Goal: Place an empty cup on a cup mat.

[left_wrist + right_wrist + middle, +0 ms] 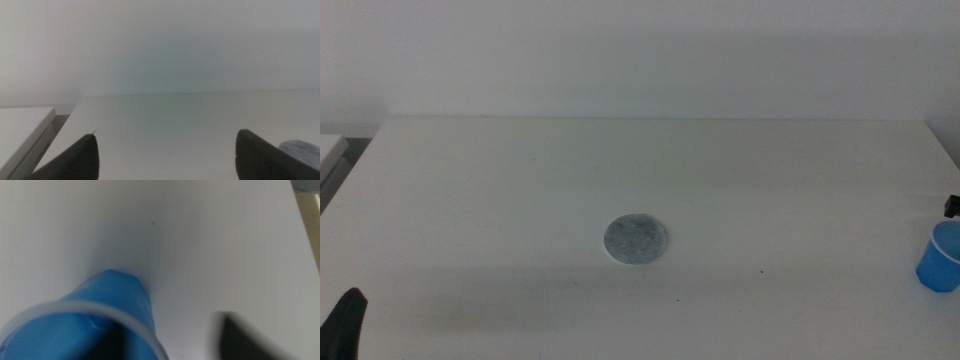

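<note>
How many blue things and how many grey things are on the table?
Blue: 1, the cup
Grey: 1, the cup mat
Total: 2

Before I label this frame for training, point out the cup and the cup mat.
cup (941, 257): middle view, on its blue side wall near the table's right edge.
cup mat (636, 239): middle view, centre of the grey disc.
</note>
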